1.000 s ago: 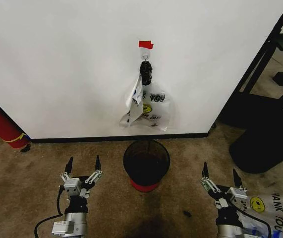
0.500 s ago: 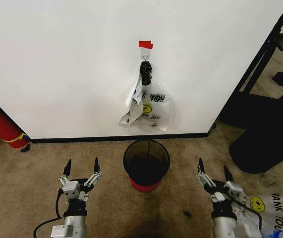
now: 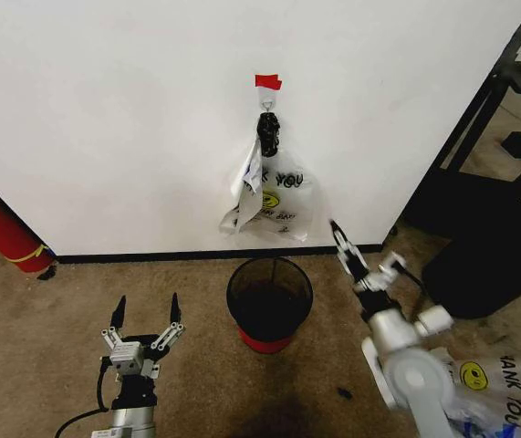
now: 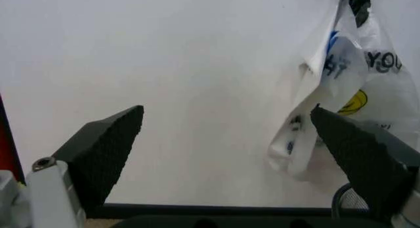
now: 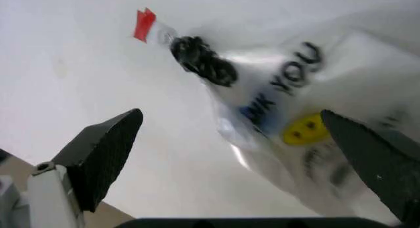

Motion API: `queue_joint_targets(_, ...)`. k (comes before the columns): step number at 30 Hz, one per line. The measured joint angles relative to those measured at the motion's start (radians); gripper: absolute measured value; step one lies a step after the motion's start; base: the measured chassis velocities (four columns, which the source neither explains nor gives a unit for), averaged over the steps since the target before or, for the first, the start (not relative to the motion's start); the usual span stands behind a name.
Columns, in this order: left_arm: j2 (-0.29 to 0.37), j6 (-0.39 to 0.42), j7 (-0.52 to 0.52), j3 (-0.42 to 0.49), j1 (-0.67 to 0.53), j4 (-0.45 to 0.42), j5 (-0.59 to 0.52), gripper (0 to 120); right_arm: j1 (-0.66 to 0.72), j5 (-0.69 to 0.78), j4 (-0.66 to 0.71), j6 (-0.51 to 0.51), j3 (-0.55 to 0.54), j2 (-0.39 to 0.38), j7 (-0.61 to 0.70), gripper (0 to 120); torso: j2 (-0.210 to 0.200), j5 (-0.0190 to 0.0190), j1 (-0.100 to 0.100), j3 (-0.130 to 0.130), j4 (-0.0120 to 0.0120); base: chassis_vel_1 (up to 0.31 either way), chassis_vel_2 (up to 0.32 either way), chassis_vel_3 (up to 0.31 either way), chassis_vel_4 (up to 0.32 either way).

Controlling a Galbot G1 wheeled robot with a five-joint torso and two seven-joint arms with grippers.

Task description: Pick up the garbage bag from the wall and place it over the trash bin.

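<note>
Bag [image 3: 269,196] hangs from a hook on the wall [image 3: 105,119], directly above the bin [image 3: 270,301] on the floor.
Right hand [image 3: 356,255], fingers spread, is raised beside the bag; left hand [image 3: 144,315], also spread, sits low left of the bin.

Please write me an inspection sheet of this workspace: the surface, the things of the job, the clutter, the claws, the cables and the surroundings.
Surface: brown carpet floor, a dark speck near the bin.
Job's things: garbage bag hangs on the wall from a hook under red tape; trash bin stands below it, unlined.
Clutter: second bag lying on the floor at right.
Claws: left claw open, low, left of the bin; right claw raised toward the bag, open, not touching it.
Cables: black cable by the left arm.
Surroundings: red cylinder at left, large black object at right.
</note>
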Motion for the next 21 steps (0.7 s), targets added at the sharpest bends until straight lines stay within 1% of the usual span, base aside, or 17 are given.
queue_joint_targets(2, 0.0, 0.002, -0.001, -0.005, 0.0, 0.0, 0.0, 100, 0.067, 0.013, -0.052, -0.002, -0.01, 0.023, -0.004, 100, 0.0, -0.0002, 0.0, 0.0, 0.0, 0.0, 0.0, 0.0, 0.0)
queue_joint_targets(6, -0.002, 0.002, -0.009, -0.01, -0.006, 0.021, 0.001, 100, 0.168, 0.047, -0.154, -0.001, -0.027, 0.036, -0.014, 100, 0.0, -0.0002, 0.0, 0.0, -0.0002, 0.0, 0.0, 0.0, 0.0)
queue_joint_targets(8, -0.003, 0.002, -0.01, -0.011, -0.009, 0.026, 0.002, 100, 0.186, 0.056, -0.176, -0.001, -0.03, 0.038, -0.014, 100, 0.0, -0.0002, 0.0, 0.0, -0.0003, 0.0, 0.0, 0.0, 0.0)
queue_joint_targets(13, -0.004, 0.005, -0.021, -0.019, -0.026, 0.041, -0.005, 100, 0.281, 0.062, -0.299, 0.0, -0.038, 0.064, -0.017, 98, 0.0, -0.0002, 0.0, 0.0, -0.0003, 0.0, 0.0, 0.0, 0.0)
queue_joint_targets(16, -0.003, 0.006, -0.022, -0.025, -0.031, 0.044, -0.007, 100, 0.311, 0.054, -0.334, -0.002, -0.04, 0.081, -0.017, 98, 0.0, -0.0002, 0.0, 0.0, -0.0003, 0.0, 0.0, 0.0, 0.0)
queue_joint_targets(17, -0.003, 0.008, -0.022, -0.027, -0.033, 0.045, -0.01, 100, 0.324, 0.048, -0.349, -0.003, -0.045, 0.09, -0.019, 97, 0.0, -0.0002, 0.0, 0.0, -0.0003, 0.0, 0.0, 0.0, 0.0)
queue_joint_targets(20, -0.007, 0.014, -0.023, -0.032, -0.036, 0.044, -0.013, 100, 0.365, 0.03, -0.384, -0.003, -0.055, 0.102, -0.027, 86, 0.0, -0.0002, 0.0, 0.0, 0.0, 0.0, 0.0, 0.0, 0.0)
queue_joint_targets(21, -0.007, 0.014, -0.023, -0.032, -0.036, 0.044, -0.013, 100, 0.365, 0.03, -0.384, -0.003, -0.055, 0.102, -0.027, 86, 0.0, -0.0002, 0.0, 0.0, 0.0, 0.0, 0.0, 0.0, 0.0)
